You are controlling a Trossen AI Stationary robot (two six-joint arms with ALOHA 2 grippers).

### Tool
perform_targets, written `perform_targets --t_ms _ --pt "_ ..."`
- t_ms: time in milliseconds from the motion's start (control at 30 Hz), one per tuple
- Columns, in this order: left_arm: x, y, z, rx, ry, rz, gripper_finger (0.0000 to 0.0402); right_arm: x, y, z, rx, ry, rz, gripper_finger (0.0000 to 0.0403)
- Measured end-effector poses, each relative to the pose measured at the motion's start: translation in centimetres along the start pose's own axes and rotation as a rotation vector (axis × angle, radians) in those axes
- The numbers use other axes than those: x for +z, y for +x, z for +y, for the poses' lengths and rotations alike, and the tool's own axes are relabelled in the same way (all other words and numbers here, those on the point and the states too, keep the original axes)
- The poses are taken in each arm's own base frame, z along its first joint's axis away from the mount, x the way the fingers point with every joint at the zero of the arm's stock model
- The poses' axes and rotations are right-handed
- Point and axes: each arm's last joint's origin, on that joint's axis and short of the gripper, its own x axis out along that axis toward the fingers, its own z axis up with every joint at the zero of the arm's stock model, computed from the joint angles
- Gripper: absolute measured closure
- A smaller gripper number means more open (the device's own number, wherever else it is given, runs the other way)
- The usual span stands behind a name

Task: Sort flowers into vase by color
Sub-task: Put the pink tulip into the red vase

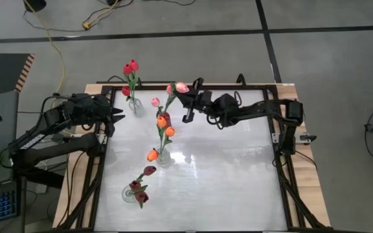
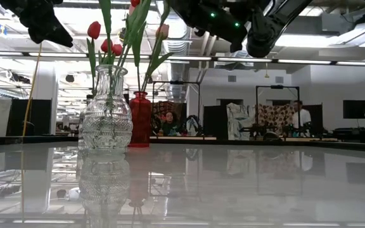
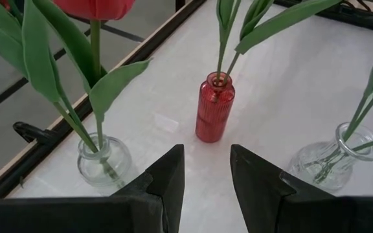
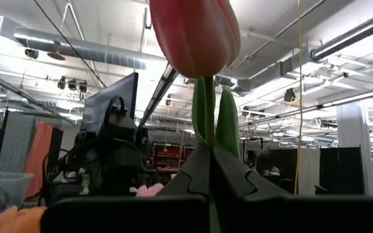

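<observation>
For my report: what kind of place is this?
Probably a large open robotics lab or workshop: exposed ceiling ducts, long strip lights, and a cable trailing over a taped grey floor.

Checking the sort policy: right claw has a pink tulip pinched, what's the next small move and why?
Probably carry it toward the red vase and lower the stem into its neck. The right claw is shut on the pink tulip, held above the table near the other pink buds, whose stems seem to lead there. The left claw waits open, facing that vase.
</observation>
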Motion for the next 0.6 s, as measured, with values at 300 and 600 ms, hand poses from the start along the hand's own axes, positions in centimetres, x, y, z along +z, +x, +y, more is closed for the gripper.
perform_targets --t_ms 300,600 --pt "0.0 0.0 0.0 0.0 0.016 0.0 0.029 -0.6 0.0 0.1 0.005 0.0 0.064 0.0372" --pt "0.0 0.0 0.0 0.0 0.016 0.0 0.029 -1.1 -0.1 0.0 0.008 0.001 0.114 0.0372"
